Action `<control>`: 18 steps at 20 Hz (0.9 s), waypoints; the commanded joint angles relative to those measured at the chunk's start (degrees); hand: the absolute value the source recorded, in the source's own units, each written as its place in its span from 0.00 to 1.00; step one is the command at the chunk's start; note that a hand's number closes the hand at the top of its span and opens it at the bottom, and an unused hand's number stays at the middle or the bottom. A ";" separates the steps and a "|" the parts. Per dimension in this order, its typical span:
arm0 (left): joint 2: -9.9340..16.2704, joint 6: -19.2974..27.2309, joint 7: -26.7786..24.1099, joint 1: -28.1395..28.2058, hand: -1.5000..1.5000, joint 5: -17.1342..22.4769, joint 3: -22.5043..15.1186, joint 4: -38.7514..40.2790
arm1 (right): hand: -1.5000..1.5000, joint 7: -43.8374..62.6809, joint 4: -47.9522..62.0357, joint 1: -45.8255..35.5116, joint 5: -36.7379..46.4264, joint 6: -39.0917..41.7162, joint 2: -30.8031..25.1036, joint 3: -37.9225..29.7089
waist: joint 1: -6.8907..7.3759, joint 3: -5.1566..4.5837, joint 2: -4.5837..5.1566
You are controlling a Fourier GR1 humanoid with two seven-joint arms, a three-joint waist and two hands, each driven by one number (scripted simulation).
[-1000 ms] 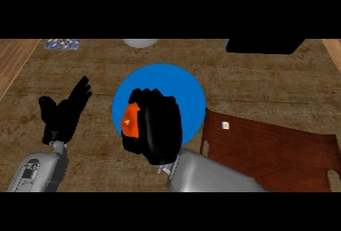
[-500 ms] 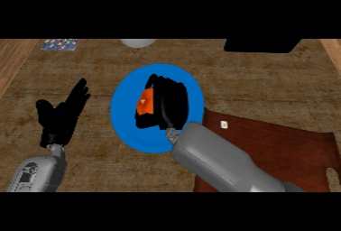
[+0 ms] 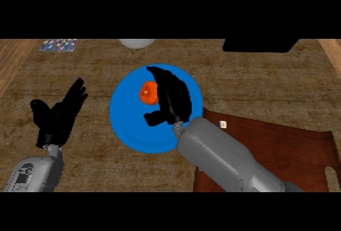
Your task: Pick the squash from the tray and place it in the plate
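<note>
orange squash (image 3: 147,92) on blue plate (image 3: 133,131) mid-counter, R hand (image 3: 170,97) over plate w/ fingers bent, just right of squash, not gripping it, L hand (image 3: 60,115) resting open at left, brown tray (image 3: 279,149) near right

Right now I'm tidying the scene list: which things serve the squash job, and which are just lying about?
Job: squash, blue plate, brown tray, right hand.
Lying about: grey round object, patterned item, black object; left hand resting open.
</note>
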 commanded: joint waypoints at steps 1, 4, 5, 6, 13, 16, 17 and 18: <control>-0.11 -0.60 -0.95 1.88 0.50 -0.14 -0.33 -1.08 | 0.00 -9.83 -1.82 -1.32 -2.23 -5.22 0.01 -3.18 | 0.02 0.03 -0.02; -0.70 0.35 0.04 -0.65 0.50 -0.43 -0.05 1.23 | 0.00 -14.76 -10.68 -0.29 -8.58 -5.73 0.01 -3.59 | -0.46 0.04 0.02; -0.56 -0.24 -0.68 1.71 0.50 -0.47 -0.52 -0.77 | 0.00 -16.15 -12.87 1.11 -10.40 -5.63 0.01 -3.38 | -0.24 0.05 -0.16; 0.57 -1.13 -1.12 0.70 0.50 0.32 1.12 1.74 | 0.00 -11.67 -15.12 0.74 -11.11 -6.87 0.01 -1.78 | -0.55 -0.01 -0.24; 1.26 -0.97 0.64 1.19 0.50 0.21 1.66 -0.24 | 0.00 -13.34 -21.83 7.33 -26.57 -0.57 0.01 -9.03 | -0.88 0.03 -0.09; 0.48 -2.06 -0.16 2.74 0.50 0.85 1.28 -1.72 | 0.00 -16.14 -23.00 10.91 -29.26 4.39 -0.06 -11.32 | -1.19 0.00 -0.31; -0.38 0.37 1.52 -0.33 0.50 -0.65 1.05 -0.80 | 0.00 -21.55 -20.29 12.30 -31.11 7.20 -0.72 -13.03 | -1.23 0.01 -0.19; 1.19 -1.20 -2.48 -1.10 0.50 -0.47 3.44 4.61 | 0.00 -19.15 -20.27 9.54 -30.42 4.17 0.00 -10.65 | -1.19 -0.03 -0.22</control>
